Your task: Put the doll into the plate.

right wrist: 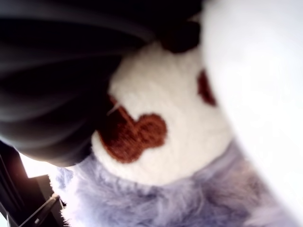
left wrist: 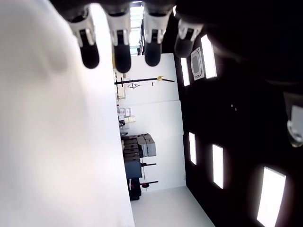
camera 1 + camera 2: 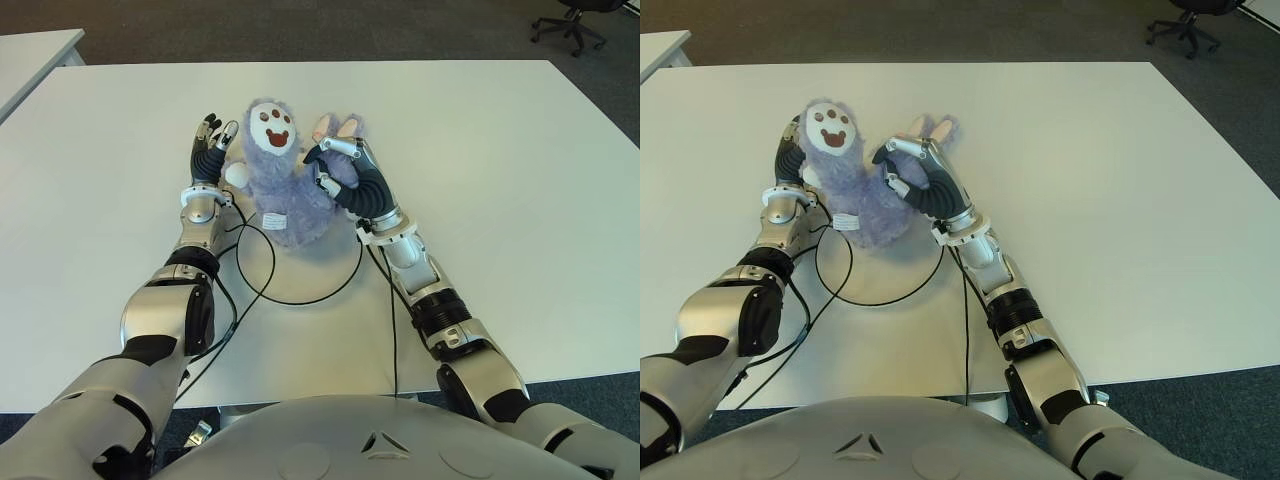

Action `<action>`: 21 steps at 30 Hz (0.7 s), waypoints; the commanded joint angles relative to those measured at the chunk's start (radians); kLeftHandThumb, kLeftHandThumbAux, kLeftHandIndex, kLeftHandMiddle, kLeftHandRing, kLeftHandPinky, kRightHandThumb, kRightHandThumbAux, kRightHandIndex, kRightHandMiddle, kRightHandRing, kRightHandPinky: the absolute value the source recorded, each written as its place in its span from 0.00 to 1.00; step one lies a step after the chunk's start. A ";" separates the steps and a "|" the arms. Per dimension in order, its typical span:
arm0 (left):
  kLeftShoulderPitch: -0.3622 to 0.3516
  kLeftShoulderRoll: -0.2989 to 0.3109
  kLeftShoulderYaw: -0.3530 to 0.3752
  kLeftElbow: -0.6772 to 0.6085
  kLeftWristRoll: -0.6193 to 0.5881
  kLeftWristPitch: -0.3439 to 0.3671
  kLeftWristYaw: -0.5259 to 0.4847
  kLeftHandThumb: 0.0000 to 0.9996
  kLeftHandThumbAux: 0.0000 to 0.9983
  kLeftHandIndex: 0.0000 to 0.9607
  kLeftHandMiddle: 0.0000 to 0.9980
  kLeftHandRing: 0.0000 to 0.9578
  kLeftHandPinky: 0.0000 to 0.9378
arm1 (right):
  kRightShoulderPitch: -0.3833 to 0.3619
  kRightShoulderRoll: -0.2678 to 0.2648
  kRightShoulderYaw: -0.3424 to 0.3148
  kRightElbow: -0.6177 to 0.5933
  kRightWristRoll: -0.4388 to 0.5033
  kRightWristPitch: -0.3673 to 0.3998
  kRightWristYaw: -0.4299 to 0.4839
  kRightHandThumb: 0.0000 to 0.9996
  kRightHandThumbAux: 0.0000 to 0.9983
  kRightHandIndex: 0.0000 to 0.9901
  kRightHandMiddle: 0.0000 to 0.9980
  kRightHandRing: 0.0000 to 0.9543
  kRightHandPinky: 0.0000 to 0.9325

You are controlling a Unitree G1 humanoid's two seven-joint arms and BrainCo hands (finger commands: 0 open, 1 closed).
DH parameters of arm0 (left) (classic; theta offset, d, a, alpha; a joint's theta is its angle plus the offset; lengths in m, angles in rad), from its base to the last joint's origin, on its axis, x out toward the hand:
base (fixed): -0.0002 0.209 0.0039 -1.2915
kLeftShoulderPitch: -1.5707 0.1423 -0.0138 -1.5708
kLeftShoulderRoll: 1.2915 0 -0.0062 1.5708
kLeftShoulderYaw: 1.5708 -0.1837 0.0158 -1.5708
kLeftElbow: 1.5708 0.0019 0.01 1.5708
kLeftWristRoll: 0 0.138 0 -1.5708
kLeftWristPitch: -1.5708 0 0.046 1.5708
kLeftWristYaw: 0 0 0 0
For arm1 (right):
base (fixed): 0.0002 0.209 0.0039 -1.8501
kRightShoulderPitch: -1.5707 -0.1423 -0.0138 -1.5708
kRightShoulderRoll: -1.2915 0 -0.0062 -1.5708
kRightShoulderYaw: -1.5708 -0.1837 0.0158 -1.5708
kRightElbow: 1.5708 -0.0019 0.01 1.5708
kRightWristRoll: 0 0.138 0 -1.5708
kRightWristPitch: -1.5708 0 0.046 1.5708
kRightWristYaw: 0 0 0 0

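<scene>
Purple plush doll (image 3: 285, 175) lying on white table (image 3: 500, 180), white paw-print foot sole up, tag near its lower edge. Flanked by both hands, between them. No plate to be made out in any view.

Right hand (image 3: 345, 175) against doll's right side, fingers (image 3: 340, 147) curled in around the plush, thumb and forefinger pinching into the fur near 2 pink-lined ears (image 3: 335, 125). Right wrist view filled close-up by the white foot sole with brown paw print and purple fur, dark palm pressed right beside it.

Left hand (image 3: 212, 145) just beside doll's left side, palm turned toward it, fingers straight and slightly spread, holding nothing. Left wrist view: 4 fingertips (image 2: 122, 54) extended side by side, pointing away at a room wall and ceiling lights, nothing between them. Contact between left fingers and fur: cannot tell.

Black cable (image 3: 300, 290) looping across table below doll, running from both wrists back toward the torso.

Second white table (image 3: 30, 50) at far left, office chair (image 3: 570, 25) at far right on dark carpet.
</scene>
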 commanded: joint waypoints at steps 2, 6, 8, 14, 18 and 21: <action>0.088 -0.034 -0.001 0.057 -0.003 0.059 0.014 0.00 0.40 0.00 0.11 0.14 0.13 | 0.210 0.002 0.028 0.101 0.000 -0.007 -0.007 0.73 0.70 0.44 0.81 0.88 0.91; 0.088 -0.035 -0.001 0.056 -0.004 0.059 0.015 0.00 0.39 0.00 0.12 0.14 0.14 | 0.226 0.000 0.032 0.100 0.001 -0.008 -0.005 0.73 0.70 0.44 0.81 0.89 0.91; 0.088 -0.036 -0.001 0.056 -0.005 0.059 0.015 0.00 0.39 0.00 0.12 0.15 0.15 | 0.236 -0.001 0.035 0.101 -0.001 -0.007 -0.005 0.73 0.70 0.44 0.81 0.89 0.91; 0.090 -0.036 0.000 0.055 -0.006 0.058 0.011 0.00 0.39 0.00 0.11 0.13 0.12 | 0.247 -0.002 0.038 0.105 -0.010 -0.001 -0.010 0.73 0.71 0.44 0.81 0.89 0.92; 0.090 -0.036 0.001 0.054 -0.007 0.060 0.012 0.00 0.39 0.00 0.12 0.13 0.11 | 0.245 -0.002 0.039 0.118 -0.014 0.000 -0.011 0.72 0.71 0.44 0.81 0.88 0.92; 0.091 -0.037 -0.001 0.054 -0.005 0.060 0.015 0.00 0.39 0.00 0.12 0.13 0.13 | 0.246 -0.003 0.040 0.118 -0.014 0.000 -0.010 0.72 0.71 0.44 0.80 0.88 0.92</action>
